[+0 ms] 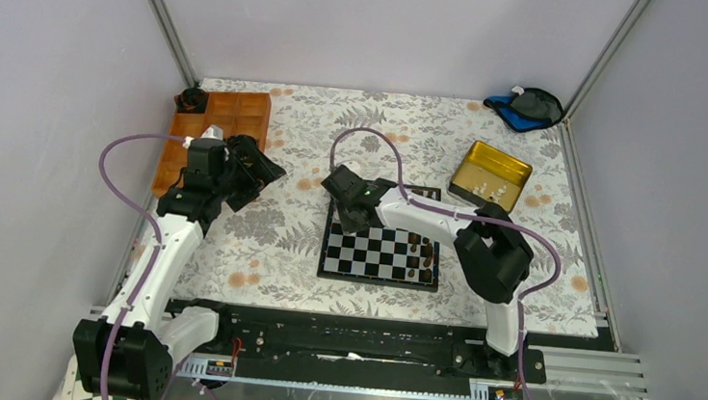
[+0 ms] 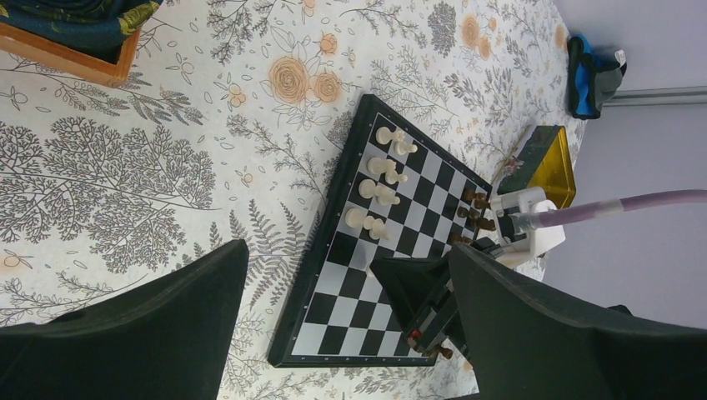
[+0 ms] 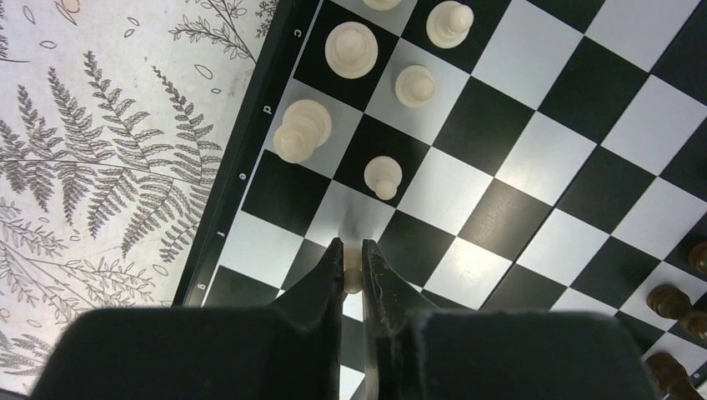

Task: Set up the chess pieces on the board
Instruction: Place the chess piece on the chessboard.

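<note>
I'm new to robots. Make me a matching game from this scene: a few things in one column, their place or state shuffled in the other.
1. left hand
2. right hand
3. gold tin
4. dark brown pieces

A. on the board, along its right side in the top view
B. shut on a white piece
C. wide open, holding nothing
D. beyond the board's far right corner, loose white pieces inside

Pairs: 1-C, 2-B, 3-D, 4-A

The black-framed board [image 1: 369,257] lies flat, mid-frame. Cream chess pieces [image 3: 350,50] stand upright, upper centre, beside its frame; the right claw [image 3: 353,271] pinches one.
</note>
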### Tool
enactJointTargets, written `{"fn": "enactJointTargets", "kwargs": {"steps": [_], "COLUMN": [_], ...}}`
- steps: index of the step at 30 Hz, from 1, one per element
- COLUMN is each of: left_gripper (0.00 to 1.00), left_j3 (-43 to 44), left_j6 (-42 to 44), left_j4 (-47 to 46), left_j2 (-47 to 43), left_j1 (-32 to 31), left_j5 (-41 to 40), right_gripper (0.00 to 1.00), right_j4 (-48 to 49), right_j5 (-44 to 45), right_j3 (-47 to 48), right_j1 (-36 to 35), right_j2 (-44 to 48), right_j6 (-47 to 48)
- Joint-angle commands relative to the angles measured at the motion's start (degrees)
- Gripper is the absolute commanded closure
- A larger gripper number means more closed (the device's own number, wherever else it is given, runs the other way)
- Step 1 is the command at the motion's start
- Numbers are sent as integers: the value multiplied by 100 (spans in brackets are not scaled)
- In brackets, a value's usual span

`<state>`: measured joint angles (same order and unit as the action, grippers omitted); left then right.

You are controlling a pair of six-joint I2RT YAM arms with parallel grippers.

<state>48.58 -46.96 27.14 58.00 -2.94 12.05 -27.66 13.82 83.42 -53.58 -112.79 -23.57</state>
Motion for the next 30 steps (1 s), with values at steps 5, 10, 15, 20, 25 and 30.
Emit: {"fn": "enactJointTargets", "kwargs": {"steps": [5,10,15,20,25,30], "left_gripper": [2,2,2,2,2,2], "left_j3": [71,90,82,82,49,29], "left_j6": [160,187,187,172,145,109], "left_j4": [-47,-60,-93,-112,-133,-164], "left_j2": [80,138,174,198,207,201], "left_j1": [39,39,39,39,39,39], "left_j5": [-140,-144,-133,-134,-118,-95], "right_gripper": [100,100,100,100,100,100], "right_j4": [277,270,201,154,163,143], "right_j5": [1,16,13,48,117,177], "right_j3": [317,430,517,494,406,381], "right_j1": [-37,-38,-37,-37,-38,-35], "right_j2": [-180,-283,-378,-404,-335,-284], "right_j6": [128,172,210,232,246,256]}}
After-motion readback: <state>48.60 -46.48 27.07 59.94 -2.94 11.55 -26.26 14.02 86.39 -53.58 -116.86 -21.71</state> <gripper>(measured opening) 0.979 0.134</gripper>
